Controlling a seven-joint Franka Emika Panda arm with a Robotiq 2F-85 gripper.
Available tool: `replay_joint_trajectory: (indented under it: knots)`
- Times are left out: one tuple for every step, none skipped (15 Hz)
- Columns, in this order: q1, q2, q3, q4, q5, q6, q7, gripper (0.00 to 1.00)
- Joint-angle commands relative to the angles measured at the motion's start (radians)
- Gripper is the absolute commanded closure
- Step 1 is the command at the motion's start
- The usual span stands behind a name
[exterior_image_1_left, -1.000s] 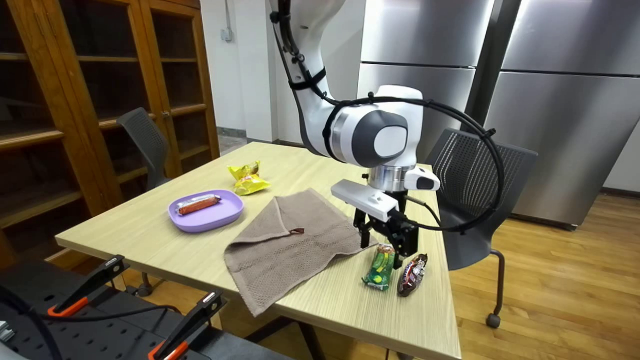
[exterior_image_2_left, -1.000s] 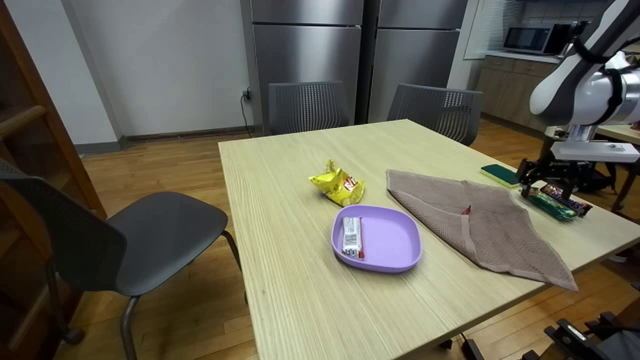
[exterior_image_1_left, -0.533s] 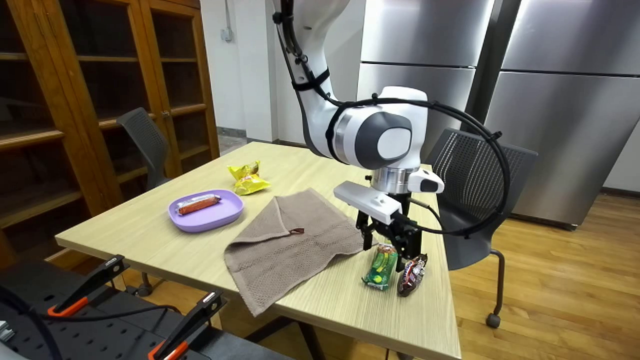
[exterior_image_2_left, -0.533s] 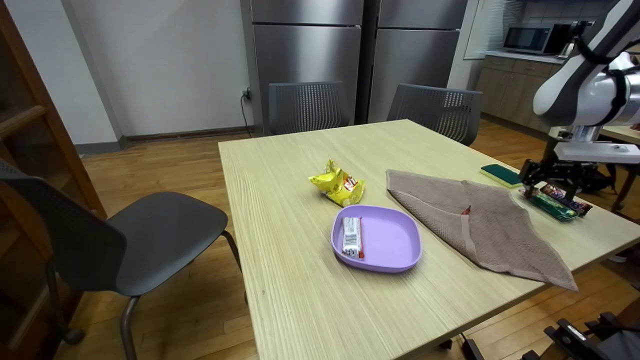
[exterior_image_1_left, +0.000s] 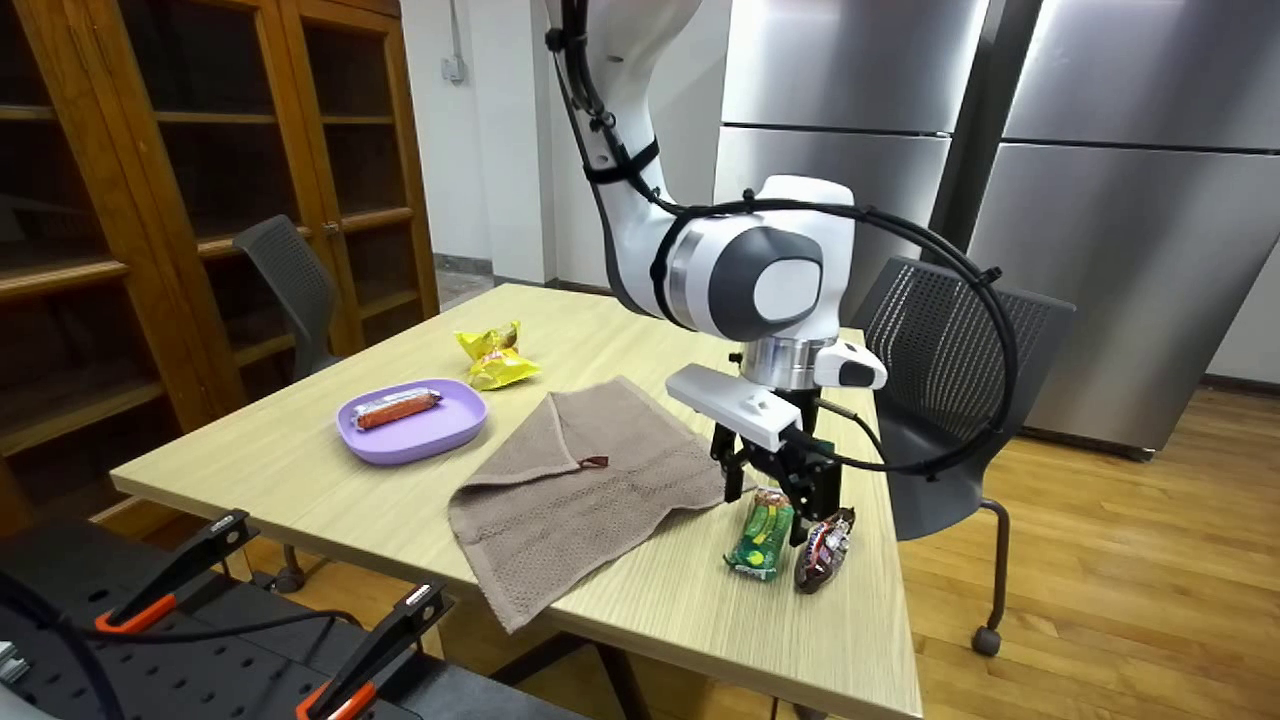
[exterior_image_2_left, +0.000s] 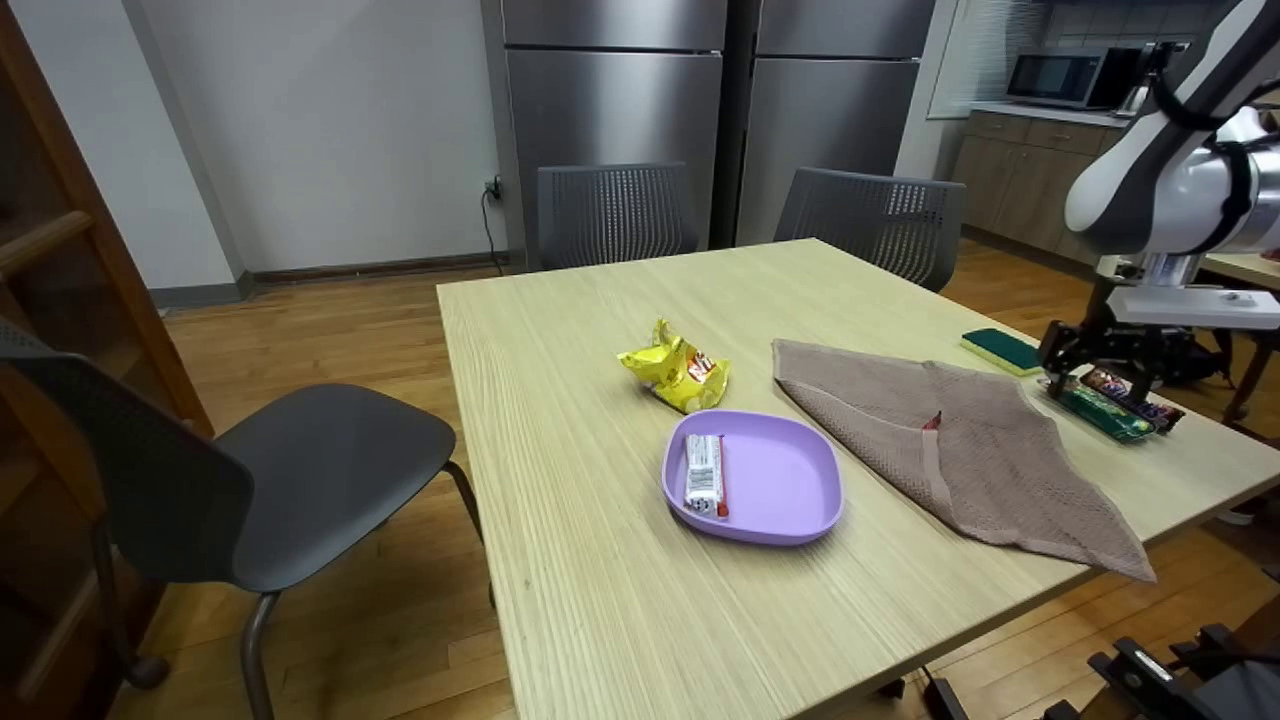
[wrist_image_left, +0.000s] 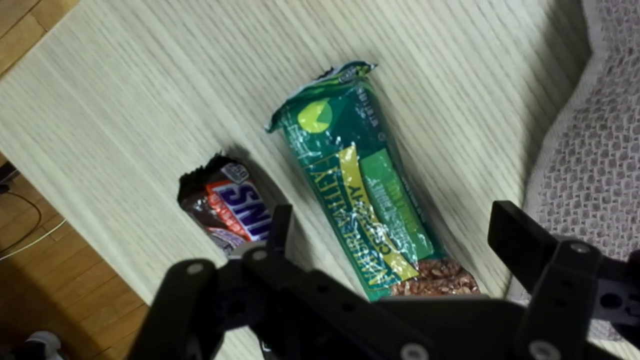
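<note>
My gripper (exterior_image_1_left: 765, 512) is open and low over the table's corner; it also shows in the wrist view (wrist_image_left: 395, 225). Its fingers stand on either side of a green granola bar (wrist_image_left: 370, 200), apart from it and holding nothing. The bar lies flat, its clear end partly hidden by the gripper; it shows in both exterior views (exterior_image_1_left: 761, 537) (exterior_image_2_left: 1103, 412). A brown candy bar (wrist_image_left: 225, 200) lies beside it, partly hidden behind a finger in the wrist view; it shows too in an exterior view (exterior_image_1_left: 826, 550). The other finger is near the edge of a brown towel (wrist_image_left: 595, 150).
The towel (exterior_image_1_left: 590, 490) lies partly folded across the table. A purple plate (exterior_image_2_left: 780, 480) holds a wrapped bar (exterior_image_2_left: 704, 475). A yellow snack bag (exterior_image_2_left: 680, 368) stands behind it. A green and yellow sponge (exterior_image_2_left: 1001, 350) lies near the gripper. Chairs stand around the table.
My gripper has hardly moved. It stays open. The bars, towel, plate and bag have not moved.
</note>
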Motion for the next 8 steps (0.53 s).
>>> replay_joint_trajectory:
  knots:
    - [-0.025, 0.011, 0.023, 0.024, 0.026, -0.019, -0.036, 0.0]
    - [-0.024, 0.012, 0.024, 0.025, 0.026, -0.02, -0.036, 0.0]
    - [-0.024, 0.014, 0.024, 0.027, 0.026, -0.021, -0.036, 0.0]
    - [-0.023, 0.019, 0.024, 0.031, 0.025, -0.02, -0.035, 0.25]
    - [-0.023, 0.021, 0.025, 0.034, 0.025, -0.022, -0.035, 0.26]
    - [-0.024, 0.02, 0.026, 0.035, 0.026, -0.022, -0.035, 0.35]
    - [-0.025, 0.021, 0.027, 0.037, 0.026, -0.021, -0.037, 0.42]
    - [-0.024, 0.022, 0.027, 0.039, 0.026, -0.02, -0.036, 0.49]
